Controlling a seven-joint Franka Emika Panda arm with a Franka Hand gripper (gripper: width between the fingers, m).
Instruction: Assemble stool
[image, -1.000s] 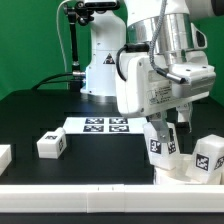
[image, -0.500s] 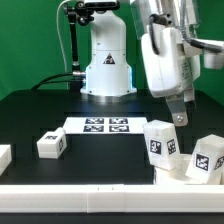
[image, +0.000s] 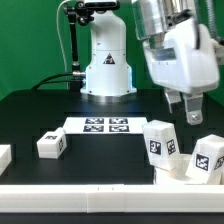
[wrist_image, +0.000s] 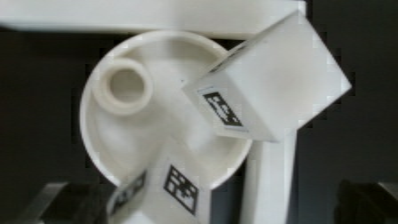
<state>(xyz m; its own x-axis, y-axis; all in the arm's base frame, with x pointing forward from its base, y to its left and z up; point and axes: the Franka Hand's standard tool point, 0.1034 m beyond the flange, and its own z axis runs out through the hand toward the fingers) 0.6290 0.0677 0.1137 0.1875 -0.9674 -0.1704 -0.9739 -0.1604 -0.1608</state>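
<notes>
The round white stool seat lies at the exterior view's right front. Two tagged white legs stand tilted on it, one toward the exterior view's left and one toward its right. A third leg lies loose on the table at the left. My gripper hangs open and empty above the seat, clear of both legs. In the wrist view the seat shows a round socket, one leg over its rim and another leg near my gripper.
The marker board lies mid-table before the robot base. A plain white bar runs along the front edge and shows in the wrist view. Another white piece sits at the left edge.
My gripper has let go of the left-hand leg on the seat, risen off it and moved toward the exterior view's right. The legs stay standing on the seat.
</notes>
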